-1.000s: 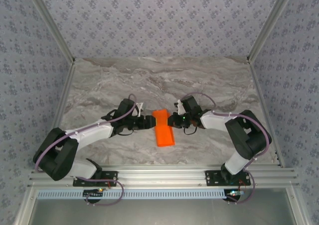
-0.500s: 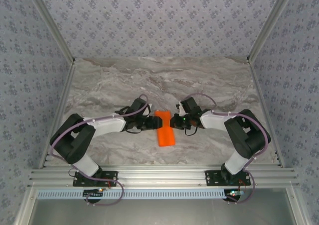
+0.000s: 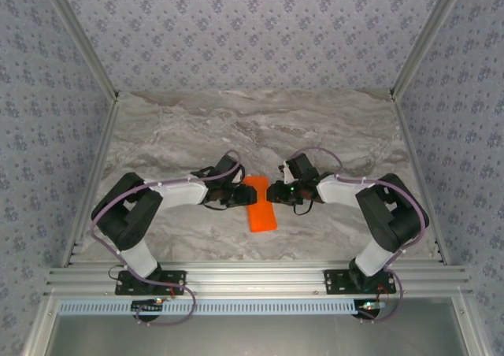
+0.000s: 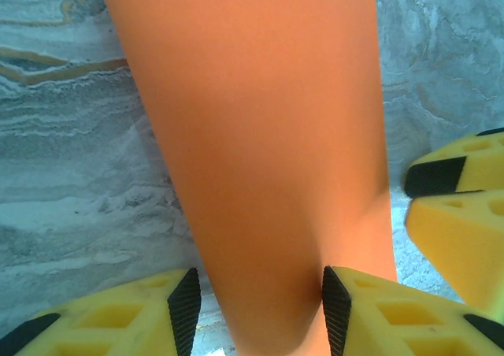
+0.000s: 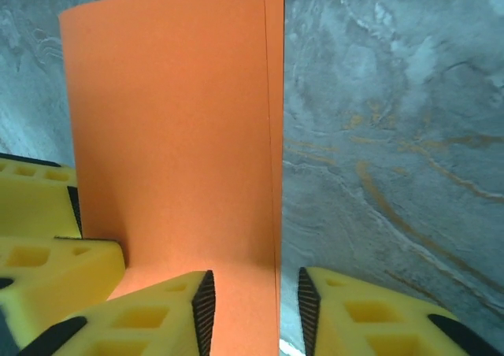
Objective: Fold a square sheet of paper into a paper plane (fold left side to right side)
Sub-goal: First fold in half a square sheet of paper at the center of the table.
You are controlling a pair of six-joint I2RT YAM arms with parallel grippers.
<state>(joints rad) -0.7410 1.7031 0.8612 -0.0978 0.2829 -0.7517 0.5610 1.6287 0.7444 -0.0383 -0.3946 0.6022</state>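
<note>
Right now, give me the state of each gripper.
Left gripper: open, the folded orange sheet of paper between its jaws, not clamped.
Right gripper: open, the sheet's edge loose between its jaws.

left arm swung inward, elbow raised nearer the centre. left gripper (image 3: 239,194) sits closer against the paper (image 3: 262,214), jaws narrower. right gripper (image 3: 274,192) jaws parted, previously shut. paper's far end slimmer.
</note>
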